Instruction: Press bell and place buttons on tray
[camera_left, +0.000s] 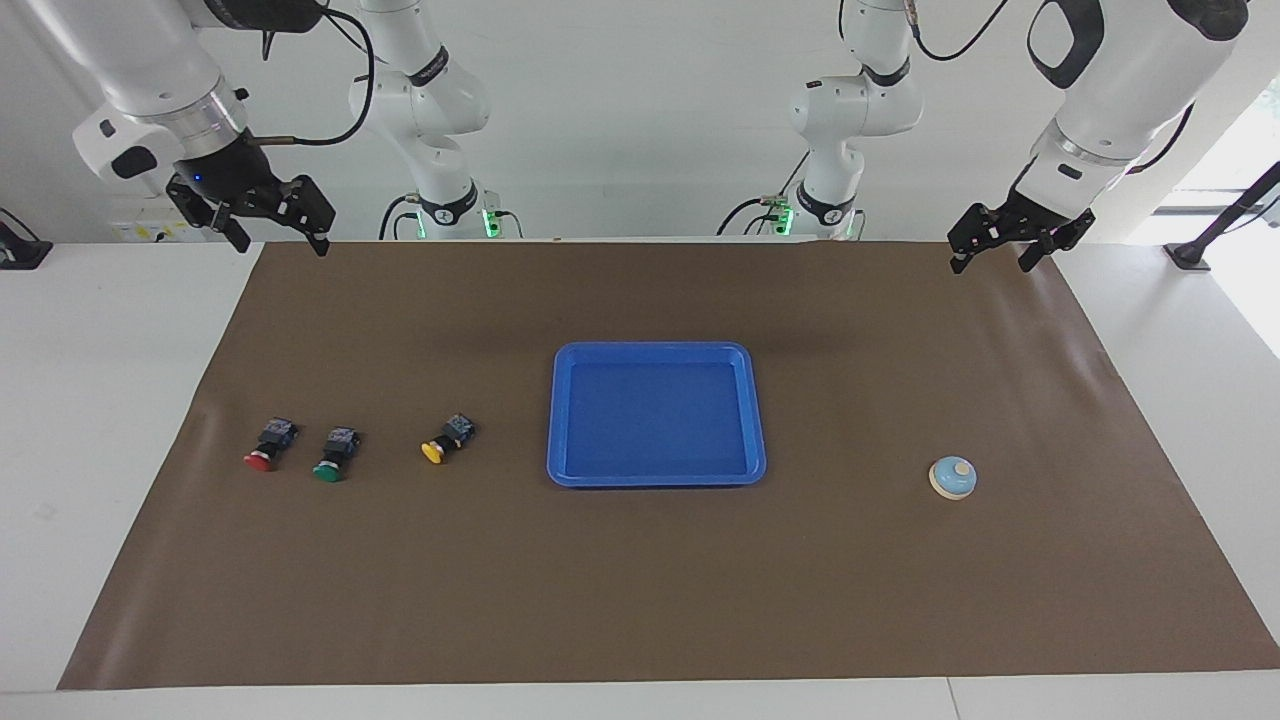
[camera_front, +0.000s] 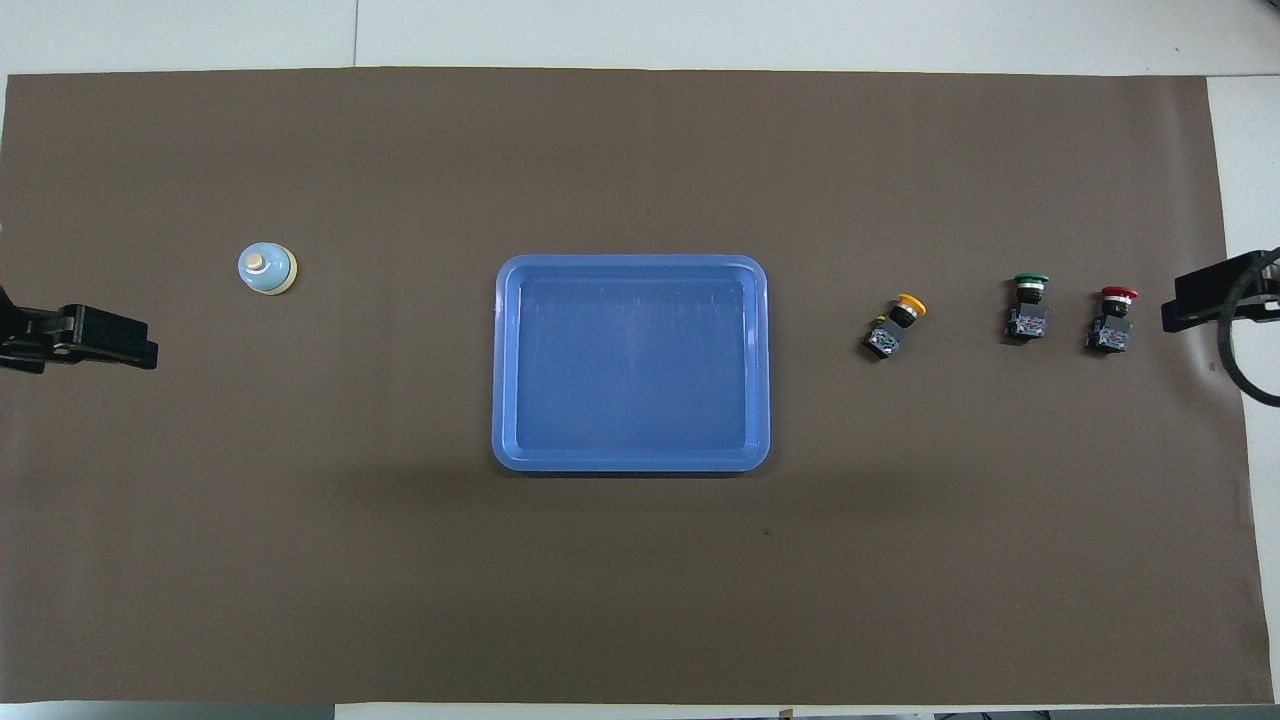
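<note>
The right claw (camera_left: 270, 225) is held raised with its jaws wide, carrying nothing, over the brown mat's (camera_left: 640, 600) edge at the right arm's end of the surface. Below it, three buttons lie on their sides in a row: the red button (camera_left: 268, 446), the green button (camera_left: 335, 455) just beside it, and the yellow button (camera_left: 447, 438) nearest the blue tray (camera_left: 655, 482). Being tipped over, each is likely to roll or be pinched askew, and the red and green pair could be knocked together. The tray sits empty at mid-mat; a drop could catch its rim. The bell (camera_left: 953, 477) stands toward the left arm's end; an off-centre press could slide it. The left claw (camera_left: 1005, 240) hangs wide and empty over the mat's edge.
</note>
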